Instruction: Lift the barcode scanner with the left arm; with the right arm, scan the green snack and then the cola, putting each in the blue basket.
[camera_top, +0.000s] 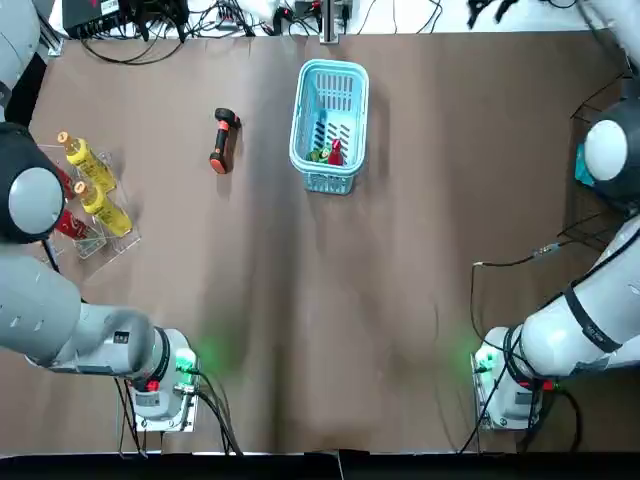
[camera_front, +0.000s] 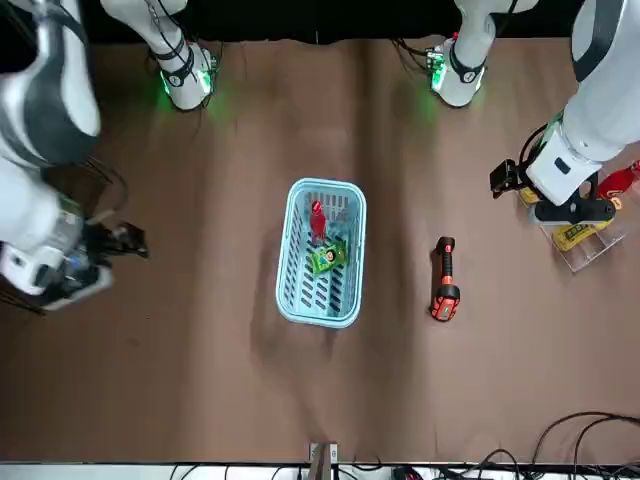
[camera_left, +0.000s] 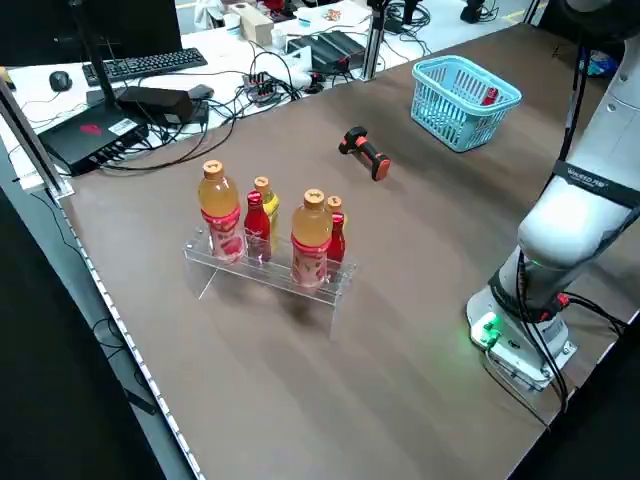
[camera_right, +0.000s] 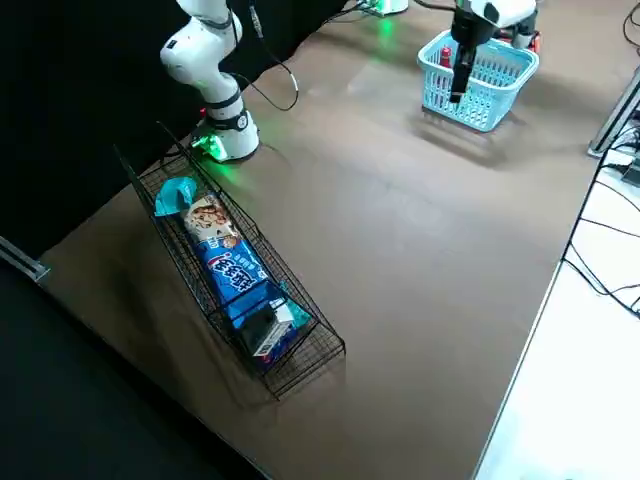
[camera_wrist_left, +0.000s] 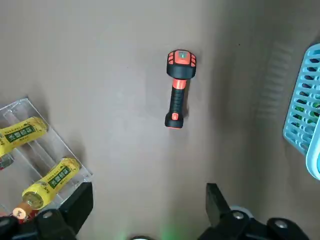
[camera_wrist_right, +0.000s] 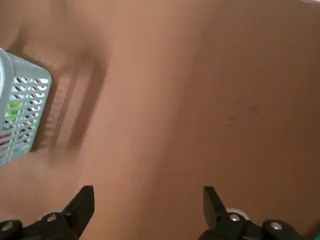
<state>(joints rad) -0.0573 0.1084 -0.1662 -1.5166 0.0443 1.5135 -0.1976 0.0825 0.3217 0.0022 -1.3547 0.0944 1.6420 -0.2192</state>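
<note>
The black and orange barcode scanner (camera_top: 222, 140) lies flat on the brown table, left of the blue basket (camera_top: 352, 76). Inside the basket lie the green snack (camera_top: 319, 154) and the red cola (camera_top: 335, 152). My left gripper (camera_wrist_left: 146, 207) hangs open and empty above the table beside the bottle rack, well short of the scanner (camera_wrist_left: 176, 89). At the table's right side my right gripper (camera_wrist_right: 146, 202) is open and empty, with the basket (camera_wrist_right: 22, 115) far off from it.
A clear rack of yellow and red bottles (camera_top: 90, 195) stands at the left edge under the left arm. A wire rack with snack packs (camera_right: 235, 270) sits at the right edge. Cables run along the far edge (camera_top: 150, 35).
</note>
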